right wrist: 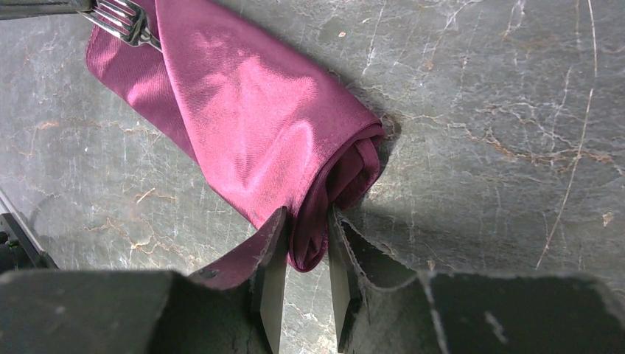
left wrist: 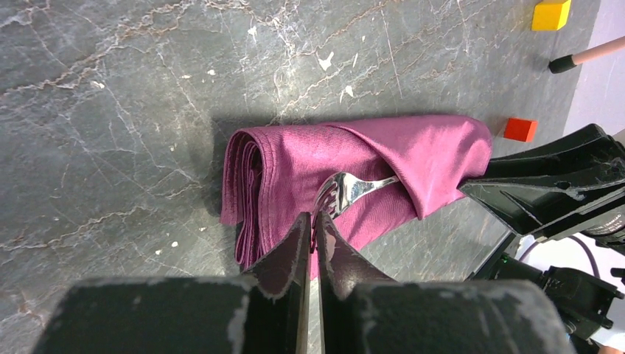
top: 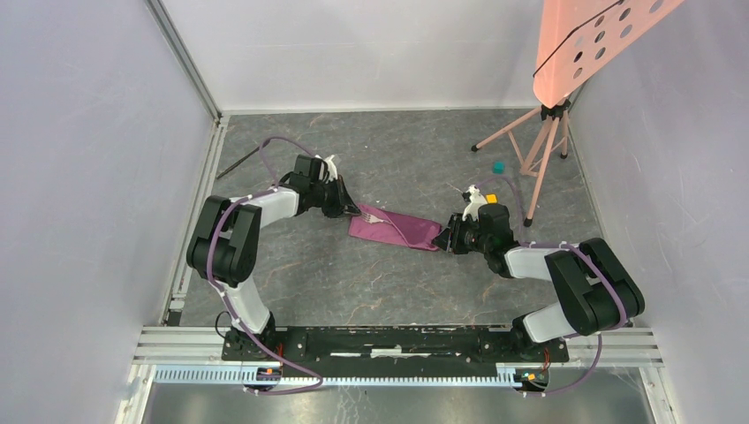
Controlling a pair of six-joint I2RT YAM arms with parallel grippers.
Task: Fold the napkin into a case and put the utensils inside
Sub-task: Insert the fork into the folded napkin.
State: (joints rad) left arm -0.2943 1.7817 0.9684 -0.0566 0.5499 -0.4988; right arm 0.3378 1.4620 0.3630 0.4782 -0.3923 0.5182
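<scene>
Pinching case (right wrist: pixel 250 110) end: right fingers (right wrist: pixel 361 265) | left fingers (left wrist: pixel 287 254) pressed together (at fork (left wrist: pixel 346 190) tines)

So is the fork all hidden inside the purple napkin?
No, the prongs of the fork poke out from under a fold of the napkin.

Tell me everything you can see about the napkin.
The napkin is plum-purple cloth with a slight sheen, folded into a narrow layered pouch lying flat on the grey table between the arms. A diagonal flap crosses its top, and stacked fold edges show at one end. The fork is tucked under the flap, tines out by the shut left gripper. The right gripper pinches the other end.
</scene>
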